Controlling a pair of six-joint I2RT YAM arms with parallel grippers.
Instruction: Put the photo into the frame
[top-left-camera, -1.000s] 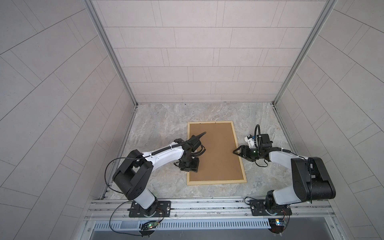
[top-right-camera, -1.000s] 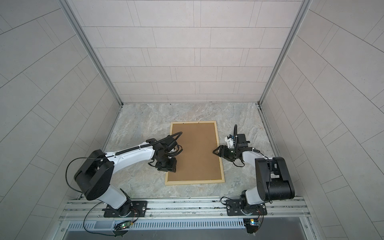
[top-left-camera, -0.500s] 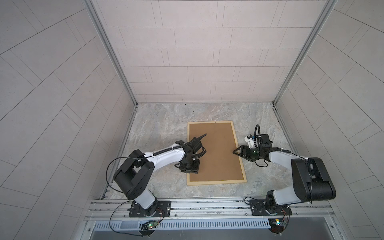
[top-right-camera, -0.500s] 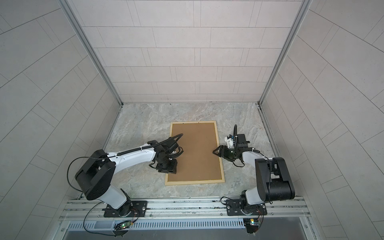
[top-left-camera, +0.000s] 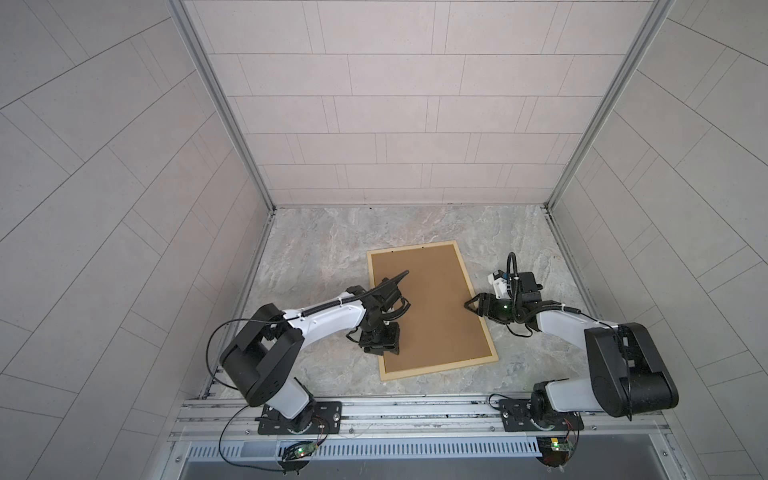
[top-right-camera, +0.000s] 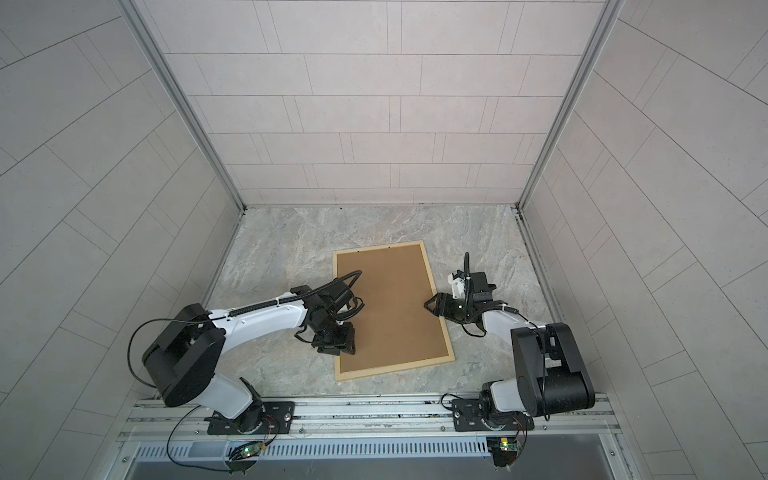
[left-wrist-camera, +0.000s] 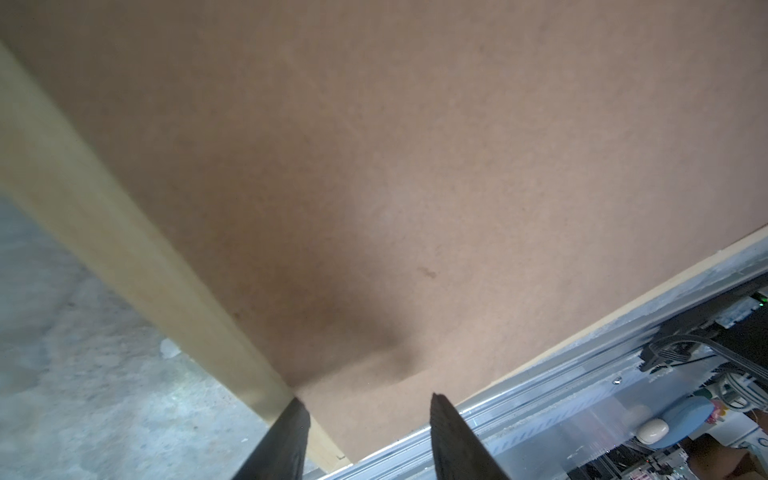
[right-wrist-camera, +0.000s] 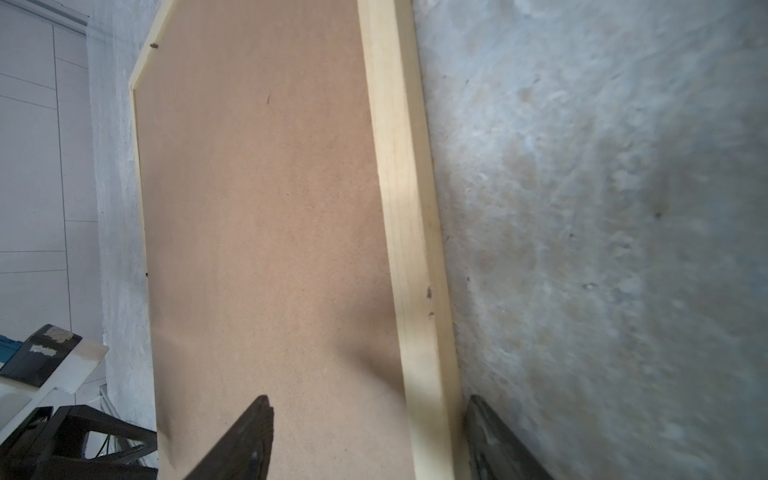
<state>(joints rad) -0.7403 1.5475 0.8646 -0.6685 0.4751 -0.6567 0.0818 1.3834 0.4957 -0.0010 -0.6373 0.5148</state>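
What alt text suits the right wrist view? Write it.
A brown fibreboard backing panel lies inside a pale natural-wood rectangular frame on a grey marbled tabletop. The right tool is open, its dark fingers either side of one long frame bar.

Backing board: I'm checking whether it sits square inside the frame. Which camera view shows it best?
Both top views: nearly the whole backing board shows, with the frame around it. The left wrist view gives only one close corner; the right wrist view shows much of it along one bar.

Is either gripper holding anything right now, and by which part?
Nothing is held. The right gripper stands open, jaws straddling a long bar of the frame; the left gripper is open over the board.
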